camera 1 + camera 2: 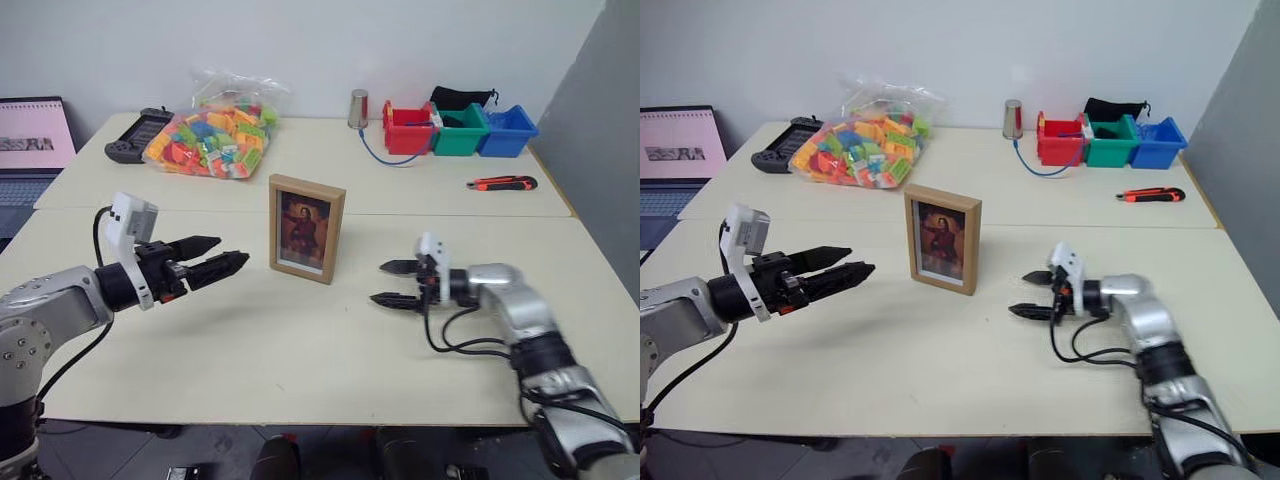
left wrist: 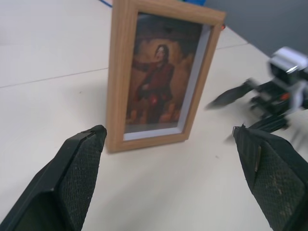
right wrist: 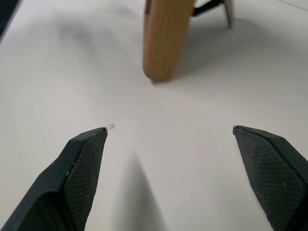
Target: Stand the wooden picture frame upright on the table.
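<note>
Now frame [image 1: 306, 227] stands upright on table [image 1: 300, 350], propped by its stand; both grippers, left [image 1: 220, 262] and right [image 1: 393, 283], jaws wide open, empty, clear of it.

No text, label, brand, number or sign can be read on anything here.

R wrist cam: frame edge-on, gripper wide apart

Wooden picture frame [image 3: 164, 41] stands upright on the table [image 3: 57, 72], seen from its narrow side w/ a dark stand leg [image 3: 211, 6] splayed behind it (foot on the tabletop). Right gripper [image 3: 169, 137] fingers [image 3: 84, 166] spread apart, nothing btwn them, near the frame but not touching.
</note>
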`<state>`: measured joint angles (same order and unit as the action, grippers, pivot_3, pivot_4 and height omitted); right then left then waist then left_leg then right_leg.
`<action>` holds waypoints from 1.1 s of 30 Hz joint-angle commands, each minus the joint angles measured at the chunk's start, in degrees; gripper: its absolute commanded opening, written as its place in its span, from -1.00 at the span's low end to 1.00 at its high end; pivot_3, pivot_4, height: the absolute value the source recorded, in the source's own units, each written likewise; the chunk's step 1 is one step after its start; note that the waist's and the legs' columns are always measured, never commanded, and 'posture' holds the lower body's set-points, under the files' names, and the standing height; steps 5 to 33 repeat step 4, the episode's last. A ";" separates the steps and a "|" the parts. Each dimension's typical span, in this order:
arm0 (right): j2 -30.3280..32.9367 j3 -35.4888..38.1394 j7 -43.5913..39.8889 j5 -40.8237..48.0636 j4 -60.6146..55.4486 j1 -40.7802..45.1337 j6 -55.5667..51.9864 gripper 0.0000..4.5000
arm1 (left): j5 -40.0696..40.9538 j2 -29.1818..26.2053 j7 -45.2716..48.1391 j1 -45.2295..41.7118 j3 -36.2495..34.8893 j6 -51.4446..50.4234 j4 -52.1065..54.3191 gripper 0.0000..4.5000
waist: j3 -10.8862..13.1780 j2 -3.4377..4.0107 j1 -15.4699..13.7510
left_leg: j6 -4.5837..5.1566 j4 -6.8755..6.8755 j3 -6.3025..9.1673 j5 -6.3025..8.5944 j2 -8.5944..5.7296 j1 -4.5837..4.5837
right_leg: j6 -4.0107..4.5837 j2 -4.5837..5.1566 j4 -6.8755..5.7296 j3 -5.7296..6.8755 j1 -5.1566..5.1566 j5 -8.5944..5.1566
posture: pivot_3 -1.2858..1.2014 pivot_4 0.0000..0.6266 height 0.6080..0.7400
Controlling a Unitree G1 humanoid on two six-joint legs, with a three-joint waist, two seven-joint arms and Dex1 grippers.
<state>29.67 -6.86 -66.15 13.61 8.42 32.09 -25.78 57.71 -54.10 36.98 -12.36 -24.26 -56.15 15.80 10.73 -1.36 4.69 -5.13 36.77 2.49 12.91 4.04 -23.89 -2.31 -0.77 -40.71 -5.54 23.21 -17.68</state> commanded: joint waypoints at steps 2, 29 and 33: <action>3.74 6.33 7.19 6.92 -22.25 -1.80 -15.93 0.98 | -4.00 -2.16 3.12 0.81 -2.35 3.48 -1.24 1.00 | 0.00 0.00 0.28 | 0.00 -0.04 0.01 0.00 0.05 0.04 | 0.00 -0.06 -0.02 -0.01 0.02 -0.08 | 0.03 -0.52 1.00; 4.62 9.07 9.94 10.89 -28.79 -2.16 -23.30 0.98 | -4.92 -1.44 2.85 0.88 -2.60 4.17 -1.83 1.00 | 0.00 0.00 0.27 | 0.00 -0.06 0.02 0.00 0.08 0.05 | 0.01 -0.10 -0.03 0.00 0.02 -0.09 | 0.03 -0.52 1.00; 4.62 9.07 9.94 10.89 -28.79 -2.16 -23.30 0.98 | -4.92 -1.44 2.85 0.88 -2.60 4.17 -1.83 1.00 | 0.00 0.00 0.27 | 0.00 -0.06 0.02 0.00 0.08 0.05 | 0.01 -0.10 -0.03 0.00 0.02 -0.09 | 0.03 -0.52 1.00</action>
